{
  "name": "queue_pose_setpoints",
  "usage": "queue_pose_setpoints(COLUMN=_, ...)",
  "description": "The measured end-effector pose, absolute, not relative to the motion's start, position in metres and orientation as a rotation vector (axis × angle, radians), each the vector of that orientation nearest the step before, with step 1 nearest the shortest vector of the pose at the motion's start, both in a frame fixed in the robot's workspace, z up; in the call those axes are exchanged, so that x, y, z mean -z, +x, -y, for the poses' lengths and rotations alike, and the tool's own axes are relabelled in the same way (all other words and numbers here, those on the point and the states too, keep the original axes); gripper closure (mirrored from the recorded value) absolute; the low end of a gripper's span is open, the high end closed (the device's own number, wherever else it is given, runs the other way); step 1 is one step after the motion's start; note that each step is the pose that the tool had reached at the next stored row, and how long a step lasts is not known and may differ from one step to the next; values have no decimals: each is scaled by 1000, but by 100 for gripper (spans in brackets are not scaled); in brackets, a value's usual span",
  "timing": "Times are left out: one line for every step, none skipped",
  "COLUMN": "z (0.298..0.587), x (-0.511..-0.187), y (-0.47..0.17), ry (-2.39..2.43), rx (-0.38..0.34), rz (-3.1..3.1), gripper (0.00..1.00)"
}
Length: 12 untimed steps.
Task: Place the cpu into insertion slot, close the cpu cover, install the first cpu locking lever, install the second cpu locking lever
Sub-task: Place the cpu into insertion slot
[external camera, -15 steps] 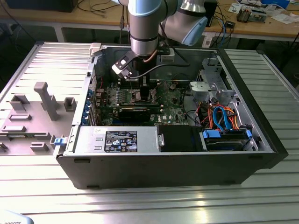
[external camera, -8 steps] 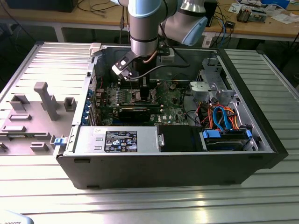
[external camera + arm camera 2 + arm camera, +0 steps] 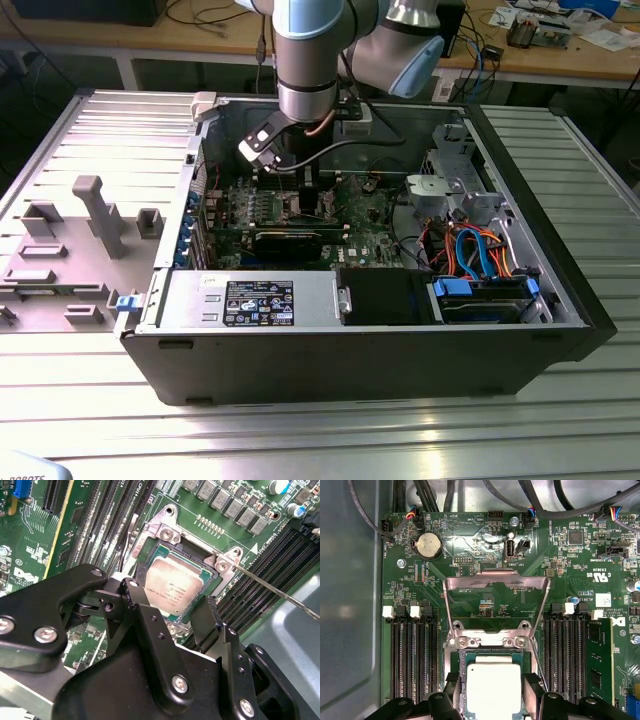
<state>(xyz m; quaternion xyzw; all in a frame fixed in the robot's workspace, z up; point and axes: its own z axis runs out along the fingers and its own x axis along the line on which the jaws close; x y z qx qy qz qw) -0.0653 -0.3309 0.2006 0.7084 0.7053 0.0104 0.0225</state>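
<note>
A coin battery sits on the green motherboard — black memory slots nearby.

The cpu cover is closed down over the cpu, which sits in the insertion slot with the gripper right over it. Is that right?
Not quite. The cpu cover is open, swung back off the slot, as the first wrist view shows. The cpu does sit, uncovered, in the insertion slot with the gripper right over it.

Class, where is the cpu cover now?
In the first wrist view the cpu cover stands open, hinged beside the cpu, between the two memory slot banks.
</note>
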Motion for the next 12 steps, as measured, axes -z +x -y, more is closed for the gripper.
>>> queue_pose_setpoints(z=331, x=-201, y=-65, ry=2194, rx=-32, rz=-2185, gripper=38)
queue_pose_setpoints(z=331, x=-200, y=-65, ry=2195, rx=-33, rz=-2185, gripper=38)
queue_pose_setpoints(z=331, x=-200, y=-65, ry=2195, rx=-33, rz=-2185, gripper=38)
queue_pose_setpoints(z=331, x=-200, y=-65, ry=2195, rx=-33, rz=-2185, gripper=38)
queue_pose_setpoints(z=331, x=-200, y=-65, ry=2195, rx=-33, rz=-2185, gripper=38)
queue_pose_setpoints(z=331, x=-200, y=-65, ry=2194, rx=-32, rz=-2185, gripper=38)
queue_pose_setpoints(z=331, x=-200, y=-65, ry=2194, rx=-31, rz=-2184, gripper=38)
queue_pose_setpoints(z=331, x=-200, y=-65, ry=2193, rx=-29, rz=-2183, gripper=38)
queue_pose_setpoints(z=331, x=-201, y=-65, ry=2192, rx=-28, rz=-2183, gripper=38)
queue_pose_setpoints(z=331, x=-202, y=-65, ry=2192, rx=-28, rz=-2183, gripper=38)
queue_pose_setpoints(z=331, x=-202, y=-65, ry=2192, rx=-27, rz=-2182, gripper=38)
queue_pose_setpoints(z=331, x=-202, y=-65, ry=2191, rx=-26, rz=-2182, gripper=38)
